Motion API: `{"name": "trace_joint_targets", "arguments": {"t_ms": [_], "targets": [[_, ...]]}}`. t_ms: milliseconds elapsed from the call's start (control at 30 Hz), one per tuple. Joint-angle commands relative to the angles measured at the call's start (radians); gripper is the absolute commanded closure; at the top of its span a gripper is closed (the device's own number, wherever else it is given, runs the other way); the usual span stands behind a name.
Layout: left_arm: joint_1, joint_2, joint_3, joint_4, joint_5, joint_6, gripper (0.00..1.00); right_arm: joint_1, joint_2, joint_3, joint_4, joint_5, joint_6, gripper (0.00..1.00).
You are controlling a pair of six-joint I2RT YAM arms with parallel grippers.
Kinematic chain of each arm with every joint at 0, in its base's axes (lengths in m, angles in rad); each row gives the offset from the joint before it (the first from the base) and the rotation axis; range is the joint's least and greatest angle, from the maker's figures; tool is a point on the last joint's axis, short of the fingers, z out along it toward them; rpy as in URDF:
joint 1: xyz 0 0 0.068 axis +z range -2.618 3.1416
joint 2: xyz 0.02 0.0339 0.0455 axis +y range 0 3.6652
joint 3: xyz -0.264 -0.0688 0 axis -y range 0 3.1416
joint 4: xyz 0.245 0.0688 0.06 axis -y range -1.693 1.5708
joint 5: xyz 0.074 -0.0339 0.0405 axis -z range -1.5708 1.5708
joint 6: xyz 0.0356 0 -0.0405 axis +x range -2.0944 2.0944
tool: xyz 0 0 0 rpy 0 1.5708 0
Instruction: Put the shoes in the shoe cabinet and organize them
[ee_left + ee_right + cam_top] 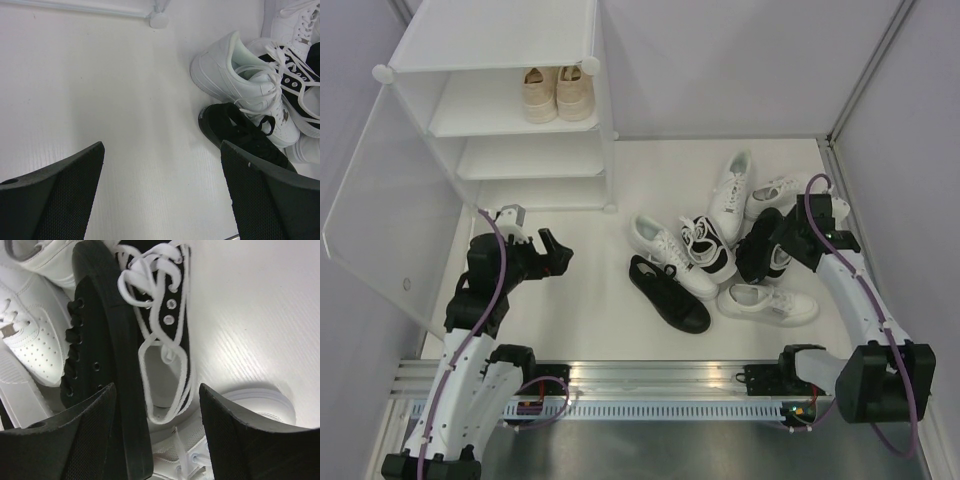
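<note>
Straddling black sneaker (90,350) | right gripper (157,390) jaws spread | left gripper (162,145) spread wide over white floor (100,75)

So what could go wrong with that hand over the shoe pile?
The right hand sits over both the black shoe and the black-and-white shoe, so it might pinch two at once. The loose white laces could snag a finger. The shoes overlap, so lifting one may drag its neighbours.
</note>
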Motion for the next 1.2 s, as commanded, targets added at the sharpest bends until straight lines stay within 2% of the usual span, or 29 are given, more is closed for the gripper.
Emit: {"name": "trace_joint_targets", "arguments": {"t_ms": [0, 500, 1033, 1167], "targets": [[-0.005, 0.005, 0.004, 0.032, -0.006, -0.013, 0.01, 0.084, 0.015, 0.042, 0.014, 0.024, 0.028, 0.28], [-0.005, 0.013, 0.004, 0.029, -0.009, -0.011, 0.01, 0.283, 0.150, 0.118, -0.050, 0.139, 0.033, 0.27], [-0.005, 0.025, 0.001, 0.024, 0.007, -0.007, 0.01, 0.314, 0.253, 0.135, -0.076, 0.148, -0.019, 0.26], [-0.005, 0.025, 0.003, 0.023, 0.002, -0.005, 0.01, 0.314, 0.292, 0.141, -0.131, 0.217, -0.035, 0.28]]}}
